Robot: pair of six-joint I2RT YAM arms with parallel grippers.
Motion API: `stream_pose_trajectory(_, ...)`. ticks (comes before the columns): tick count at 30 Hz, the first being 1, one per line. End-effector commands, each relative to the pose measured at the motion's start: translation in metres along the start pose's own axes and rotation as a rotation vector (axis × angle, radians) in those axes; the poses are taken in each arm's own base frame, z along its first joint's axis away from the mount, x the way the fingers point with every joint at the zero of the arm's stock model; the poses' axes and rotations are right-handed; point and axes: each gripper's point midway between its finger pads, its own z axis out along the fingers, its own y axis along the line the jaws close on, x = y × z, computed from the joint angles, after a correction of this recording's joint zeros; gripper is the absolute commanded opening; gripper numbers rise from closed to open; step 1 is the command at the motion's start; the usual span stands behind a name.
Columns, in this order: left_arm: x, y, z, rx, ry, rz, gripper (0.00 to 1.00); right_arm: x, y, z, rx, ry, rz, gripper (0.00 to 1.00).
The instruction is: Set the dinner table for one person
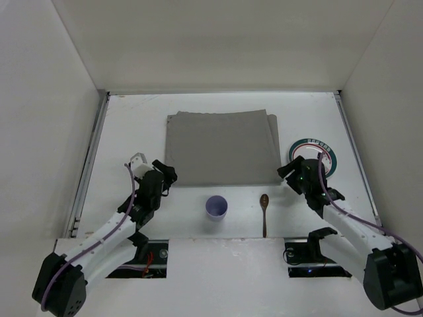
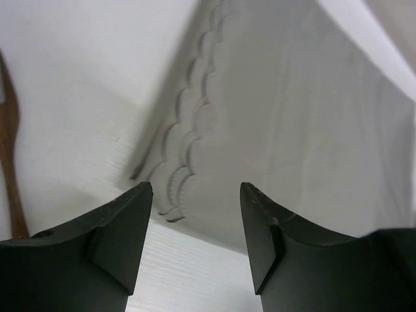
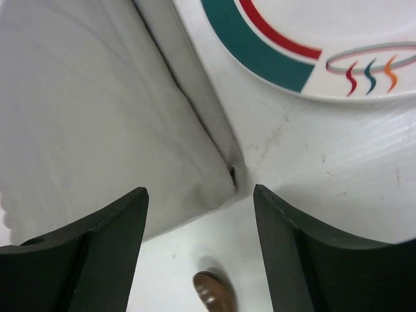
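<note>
Two sets of jaws spread open, holding nothing: left gripper (image 2: 195, 188) at the grey mat's (image 1: 221, 148) 7 o'clock corner, right gripper (image 3: 200, 192) at its 5 o'clock corner, mat mid dinner table (image 1: 132, 125), plate (image 1: 327, 155) at 3 o'clock, cup (image 1: 216, 207) and spoon (image 1: 264, 212) at 6.

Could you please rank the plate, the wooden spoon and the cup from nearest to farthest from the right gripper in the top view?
1. Plate, just beyond the right gripper.
2. Wooden spoon, toward the bases, slightly left.
3. Cup, farther left.
</note>
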Motion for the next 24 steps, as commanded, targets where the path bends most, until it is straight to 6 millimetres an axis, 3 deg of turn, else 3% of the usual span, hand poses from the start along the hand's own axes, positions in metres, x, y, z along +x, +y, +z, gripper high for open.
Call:
stream_pose_trajectory(1, -0.023, -0.035, -0.011, 0.095, -0.061, 0.021, 0.55, -0.035, 0.018, -0.018, -0.028, -0.127, 0.008, 0.72)
stream_pose_trajectory(6, -0.006, -0.091, -0.017, 0.303, -0.075, 0.067, 0.54, -0.078, -0.017, -0.041, 0.043, -0.328, 0.163, 0.70)
stream_pose_trajectory(9, 0.007, -0.114, -0.023, 0.387, -0.097, 0.128, 0.53, -0.102, -0.042, -0.056, 0.084, -0.441, 0.249, 0.68)
stream_pose_trajectory(12, 0.014, -0.120, -0.024, 0.410, -0.136, 0.166, 0.54, -0.114, -0.071, -0.061, 0.168, -0.496, 0.278, 0.66)
stream_pose_trajectory(15, 0.017, -0.121, -0.023, 0.421, -0.147, 0.183, 0.54, -0.115, -0.089, -0.055, 0.217, -0.480, 0.295, 0.66)
stream_pose_trajectory(24, 0.002, -0.104, -0.025, 0.392, -0.187, 0.106, 0.54, -0.110, -0.099, -0.016, 0.239, -0.404, 0.358, 0.55)
